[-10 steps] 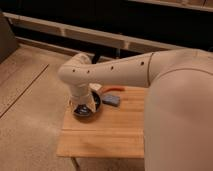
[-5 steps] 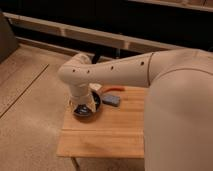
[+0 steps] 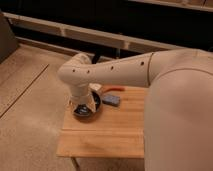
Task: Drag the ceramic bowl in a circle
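Camera view: round glossy navy-black ceramic bowl (image 3: 91, 111), likely stiff, slick, chippable, best hooked by rim; gripper (image 3: 83, 105) at its 10 o'clock, closure cannot be told.

The tool (image 3: 85, 103), above the ceramic bowl (image 3: 79, 113), has seemingly barely shifted.

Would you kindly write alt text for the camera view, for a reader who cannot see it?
A white robot arm reaches down over a small wooden table, its hand above the dark ceramic bowl near the table's far edge. A flat blue block lies beside the bowl.
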